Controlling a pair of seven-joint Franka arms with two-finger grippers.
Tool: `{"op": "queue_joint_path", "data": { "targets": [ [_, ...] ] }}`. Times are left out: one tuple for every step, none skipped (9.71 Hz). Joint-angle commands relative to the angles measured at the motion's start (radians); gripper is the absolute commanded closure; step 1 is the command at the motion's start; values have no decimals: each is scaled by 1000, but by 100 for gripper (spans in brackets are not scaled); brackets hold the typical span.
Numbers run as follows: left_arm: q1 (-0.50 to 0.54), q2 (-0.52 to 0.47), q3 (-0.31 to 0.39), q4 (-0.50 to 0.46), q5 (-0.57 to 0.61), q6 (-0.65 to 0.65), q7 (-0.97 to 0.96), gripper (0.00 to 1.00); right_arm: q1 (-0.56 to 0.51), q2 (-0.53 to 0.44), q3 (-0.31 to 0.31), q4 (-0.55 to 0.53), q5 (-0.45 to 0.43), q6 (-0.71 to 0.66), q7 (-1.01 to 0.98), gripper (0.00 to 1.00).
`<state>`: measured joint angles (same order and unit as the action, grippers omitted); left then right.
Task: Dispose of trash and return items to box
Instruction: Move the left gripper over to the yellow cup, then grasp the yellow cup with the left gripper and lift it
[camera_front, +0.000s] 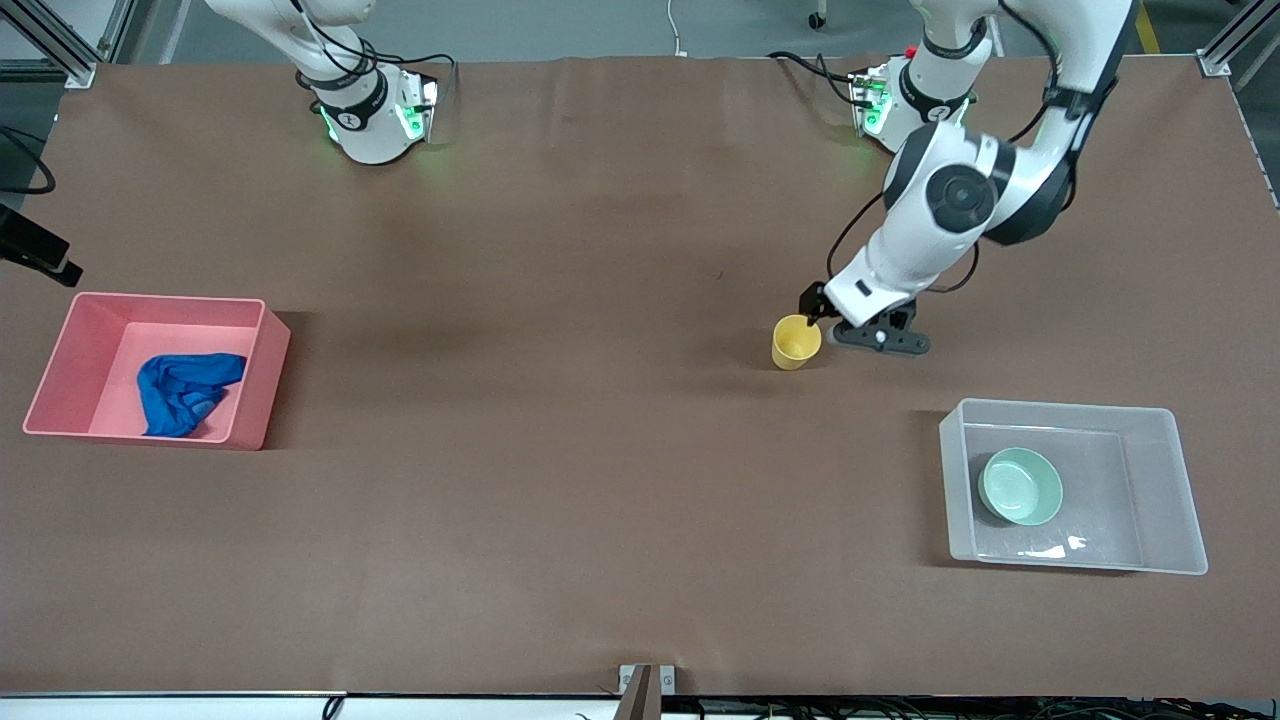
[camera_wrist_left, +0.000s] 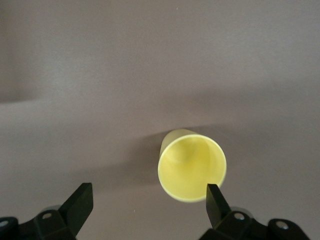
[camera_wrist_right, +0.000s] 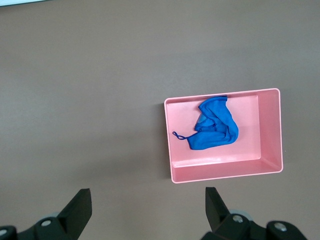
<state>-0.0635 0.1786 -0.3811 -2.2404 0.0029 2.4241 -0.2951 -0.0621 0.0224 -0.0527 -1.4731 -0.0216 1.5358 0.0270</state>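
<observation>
Yellow cup upright, unboxed; left gripper spread beside its rim. Right gripper spread, waiting high. Next: straddle, pinch, carry to clear bin.

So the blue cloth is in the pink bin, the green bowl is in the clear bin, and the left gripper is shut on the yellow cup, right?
Not quite: the left wrist view shows the left gripper open beside the yellow cup, not shut on it.
</observation>
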Motion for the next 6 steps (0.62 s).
{"op": "queue_joint_path", "data": {
  "targets": [
    [1,137,-7,2,147,94,-129,2,-7,-7,1,-4,-11,-9,-4,0],
    [1,153,-10,-7,181,95,-163,4,-5,-7,1,-4,-11,-8,-4,0],
    [-4,148,-22,-43,181,95,-174,6,-7,-7,1,-6,-9,1,-4,0],
    [-6,154,-24,-48,183,96,-176,10,-4,-6,-2,-6,-9,4,-4,0],
    [-6,174,-24,-47,183,107,-179,30,1,-4,-16,-7,-9,1,-10,0],
    [-4,185,-24,-47,184,131,-205,79,-2,-4,-18,-7,-6,4,-13,0]
  ]
}}
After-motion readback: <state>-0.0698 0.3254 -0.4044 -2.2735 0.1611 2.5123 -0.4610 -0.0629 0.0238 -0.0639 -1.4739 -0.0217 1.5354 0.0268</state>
